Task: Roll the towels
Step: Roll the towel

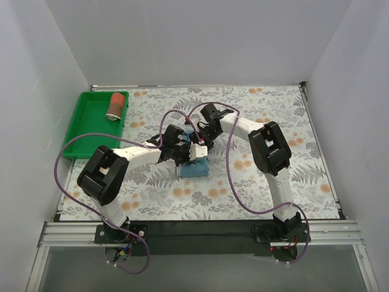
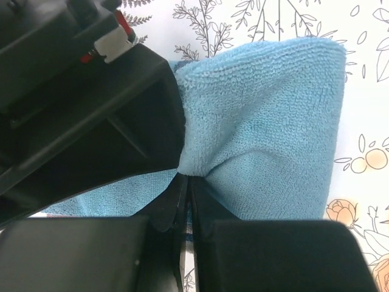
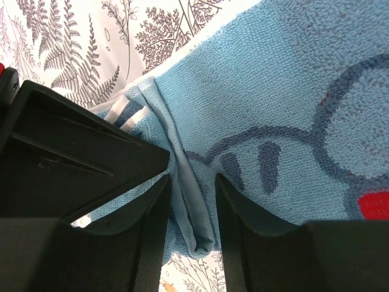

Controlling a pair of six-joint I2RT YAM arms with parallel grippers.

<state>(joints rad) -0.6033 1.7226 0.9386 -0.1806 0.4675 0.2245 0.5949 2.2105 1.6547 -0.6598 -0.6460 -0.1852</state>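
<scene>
Mid-worktop, the left gripper (image 2: 185,179) is pinching the light blue towel (image 1: 196,169), jaws pressed together on a fold, probably anchoring it. The right gripper (image 3: 191,182), jaws parted, is straddling its hem. The rust-red towel (image 1: 115,105) is lying rolled in the far-left green tray (image 1: 85,131).

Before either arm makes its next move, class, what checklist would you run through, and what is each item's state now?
1. Left end effector clamped on the light blue towel: ok, shut on a pinched fold.
2. Right end effector gripping: no. The towel's hem lies between its jaws, which stand apart.
3. Rust-red towel rolled and in the green tray: ok.
4. Light blue towel finished as a roll: cannot tell, because the arms hide much of it from above.
5. Light blue towel on the table, apart from the tray: ok.
</scene>
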